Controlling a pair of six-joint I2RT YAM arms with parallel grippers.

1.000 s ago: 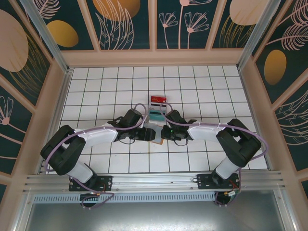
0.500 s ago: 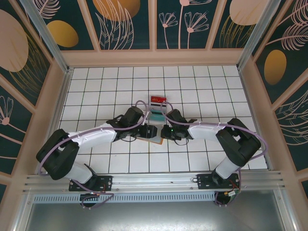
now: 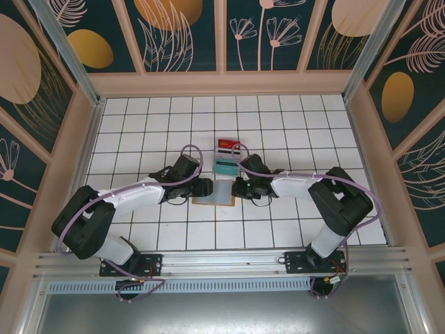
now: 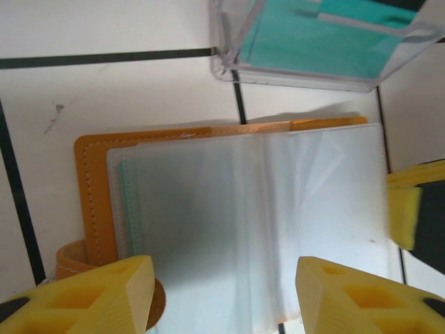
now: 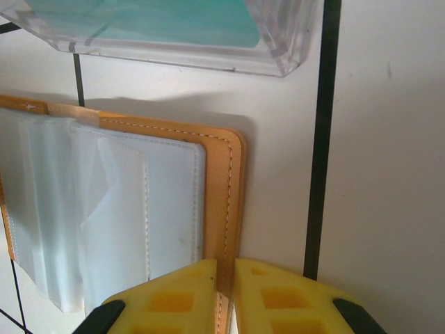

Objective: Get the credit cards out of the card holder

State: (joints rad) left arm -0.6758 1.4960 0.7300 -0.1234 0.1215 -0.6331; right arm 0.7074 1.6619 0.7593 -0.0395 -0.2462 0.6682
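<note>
The card holder (image 3: 217, 192) lies spread open on the tiled floor between both arms. It has an orange-tan border (image 4: 94, 202) and clear sleeves (image 4: 250, 223). A thin teal edge (image 4: 129, 209) shows inside the left sleeve. My left gripper (image 4: 224, 278) is open, its yellow fingers straddling the sleeves without pinching them. My right gripper (image 5: 226, 268) is shut on the holder's right orange edge (image 5: 233, 195). In the top view, the left gripper (image 3: 202, 188) and the right gripper (image 3: 240, 188) flank the holder. A teal card (image 3: 226, 165) and a red card (image 3: 228, 145) lie just beyond it.
The teal card sits in a clear plastic case (image 4: 229, 66) close to the holder's far edge, also in the right wrist view as the clear case (image 5: 278, 56). Decorated walls enclose the white tiled floor (image 3: 292, 125). The two wrists are close together.
The holder now lies flat and wider open. The left gripper drew back to the left. The right gripper shifted slightly farther away while keeping its grip on the edge.
</note>
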